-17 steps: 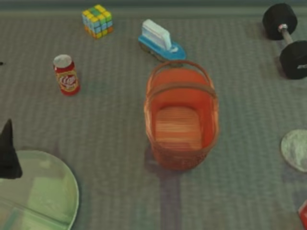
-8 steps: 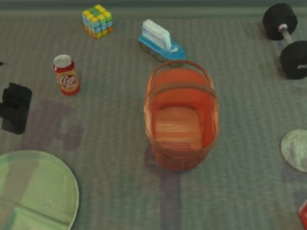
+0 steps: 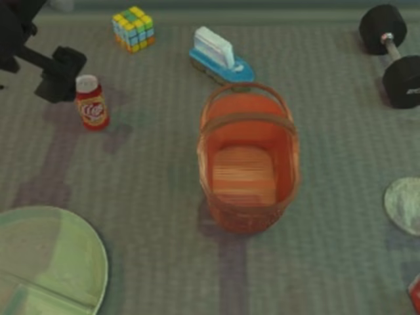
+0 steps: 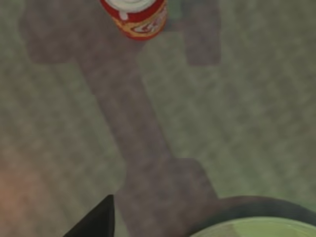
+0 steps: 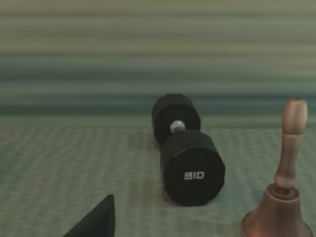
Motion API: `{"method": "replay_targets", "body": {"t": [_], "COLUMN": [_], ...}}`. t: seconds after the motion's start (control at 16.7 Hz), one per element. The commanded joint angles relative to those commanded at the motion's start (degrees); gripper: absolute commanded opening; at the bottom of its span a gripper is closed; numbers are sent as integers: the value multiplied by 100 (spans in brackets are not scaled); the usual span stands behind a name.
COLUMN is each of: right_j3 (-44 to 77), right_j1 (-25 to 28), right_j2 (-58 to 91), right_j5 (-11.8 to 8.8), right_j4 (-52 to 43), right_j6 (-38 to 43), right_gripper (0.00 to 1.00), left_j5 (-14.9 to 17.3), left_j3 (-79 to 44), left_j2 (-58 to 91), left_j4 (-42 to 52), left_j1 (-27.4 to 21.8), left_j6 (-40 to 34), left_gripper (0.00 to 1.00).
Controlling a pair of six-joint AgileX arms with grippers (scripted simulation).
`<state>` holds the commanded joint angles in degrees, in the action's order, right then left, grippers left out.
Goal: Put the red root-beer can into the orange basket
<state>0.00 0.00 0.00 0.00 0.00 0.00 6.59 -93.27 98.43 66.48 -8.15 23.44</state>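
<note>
Left pincer (image 3: pixel 60 75), grip state unclear, hangs beside the cylindrical red root-beer can (image 3: pixel 91 102).

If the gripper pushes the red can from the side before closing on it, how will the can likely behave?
The red root-beer can stands upright on a narrow base, so a high sideways nudge would probably tip it. Once on its round side, it would likely roll across the table. Its smooth wall may be slippery, so the left gripper beside it should probably close around the middle.
</note>
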Motion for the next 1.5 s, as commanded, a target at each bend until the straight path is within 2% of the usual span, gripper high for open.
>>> {"method": "replay_targets", "body": {"t": [0.42, 0.78, 1.02, 1.5], "right_j3": [0, 0, 0, 0], "right_j1": [0, 0, 0, 0], "right_j2": [0, 0, 0, 0], "right_j5": [0, 0, 0, 0], "right_j4": [0, 0, 0, 0], "right_j6": [0, 0, 0, 0], "right_gripper": [100, 100, 100, 100], "left_j5": [-268, -514, -596, -597], "left_j3": [-3920, -6516, -7262, -7381], "left_j2": [3531, 5448, 5939, 6042], "left_j4": [2062, 2959, 3136, 3170], "left_j1": [-72, -73, -68, -57], "left_j6": [814, 1343, 1507, 1518], "left_gripper": [100, 100, 100, 100]}}
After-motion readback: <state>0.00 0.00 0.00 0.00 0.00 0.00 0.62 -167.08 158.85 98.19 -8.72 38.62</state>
